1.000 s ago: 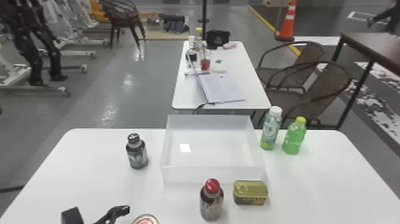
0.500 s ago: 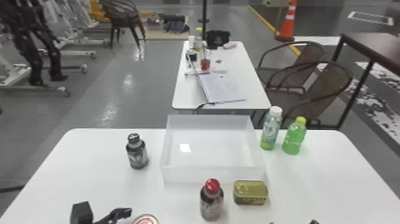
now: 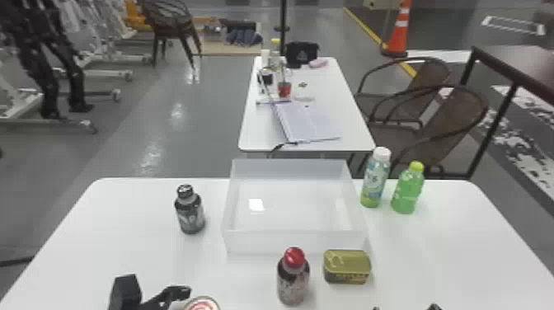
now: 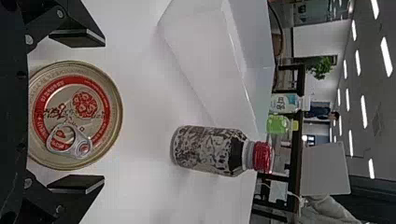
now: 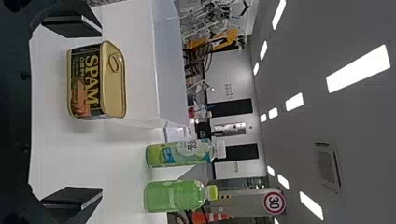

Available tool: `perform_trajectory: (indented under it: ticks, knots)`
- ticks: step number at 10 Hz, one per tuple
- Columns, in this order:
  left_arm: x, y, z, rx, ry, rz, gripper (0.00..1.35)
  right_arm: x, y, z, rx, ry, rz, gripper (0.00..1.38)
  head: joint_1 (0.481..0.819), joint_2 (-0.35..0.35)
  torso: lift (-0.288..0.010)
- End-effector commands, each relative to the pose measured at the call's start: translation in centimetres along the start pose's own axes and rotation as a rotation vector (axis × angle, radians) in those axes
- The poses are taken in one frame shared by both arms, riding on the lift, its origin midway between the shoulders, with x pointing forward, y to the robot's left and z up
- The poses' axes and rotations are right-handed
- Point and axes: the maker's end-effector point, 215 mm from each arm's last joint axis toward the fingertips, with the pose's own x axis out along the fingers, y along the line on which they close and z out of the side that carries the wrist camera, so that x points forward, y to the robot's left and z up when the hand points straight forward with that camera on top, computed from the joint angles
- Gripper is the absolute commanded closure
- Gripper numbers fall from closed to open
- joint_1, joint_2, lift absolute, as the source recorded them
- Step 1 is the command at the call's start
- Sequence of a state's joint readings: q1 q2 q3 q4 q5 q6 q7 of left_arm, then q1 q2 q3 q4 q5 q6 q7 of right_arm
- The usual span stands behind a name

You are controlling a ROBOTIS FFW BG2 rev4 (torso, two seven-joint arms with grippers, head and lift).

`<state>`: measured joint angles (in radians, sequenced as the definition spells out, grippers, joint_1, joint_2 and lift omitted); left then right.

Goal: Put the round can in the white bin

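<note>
The left gripper's [image 3: 175,292] two flat black fingers are spread wide in its wrist view, one on either side of the round, gold-coloured metal can with a red-ringed lid and pull tab [image 4: 74,100], with a gap between each finger and the can. It is not gripped; it sits flat on the white, round-cornered table [image 3: 123,255], outside the bin. The right gripper [image 3: 405,308] is at the near edge of the head view, released, its fingers well apart and holding nothing.

Farther out stands a dark, patterned bottle with a red cap [image 3: 292,280], upright, left of the gold-and-black rectangular tin [image 3: 347,266]. Behind both is the white, open-topped rectangular bin [image 3: 288,232]. A black-capped dark bottle [image 3: 190,214] is left of it; a white-capped green bottle [image 3: 373,181] and a lime-capped green plastic bottle [image 3: 407,191] stand to its right. Beyond, a second white table [image 3: 346,119] holds an open notebook [image 3: 309,121].
</note>
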<state>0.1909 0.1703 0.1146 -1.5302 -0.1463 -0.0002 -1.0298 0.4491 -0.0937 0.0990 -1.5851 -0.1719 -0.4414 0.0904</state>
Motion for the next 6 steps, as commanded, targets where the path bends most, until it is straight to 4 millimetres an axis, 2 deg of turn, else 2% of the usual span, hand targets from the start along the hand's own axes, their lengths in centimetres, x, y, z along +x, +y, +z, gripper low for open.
perform_trajectory:
  ticks: [1, 4, 5, 6]
  knots:
    - [0.32, -0.17, -0.08, -0.005, 0.002, -0.014, 0.25, 0.05, 0.04, 0.03, 0.000, -0.001, 0.001, 0.10, 0.549, 0.000, -0.100]
    - [0.78, -0.47, -0.18, -0.008, -0.003, -0.031, 0.29, 0.10, 0.06, 0.02, 0.001, -0.001, 0.000, 0.09, 0.549, 0.000, -0.100]
    - [0.89, -0.68, -0.49, -0.024, -0.008, -0.034, 0.39, 0.10, 0.09, 0.02, 0.003, -0.002, -0.001, 0.09, 0.549, 0.000, -0.100]
    - [1.04, -0.98, -0.85, -0.042, -0.011, -0.039, 0.54, 0.16, 0.16, 0.01, 0.004, -0.002, -0.001, 0.09, 0.549, 0.000, -0.100]
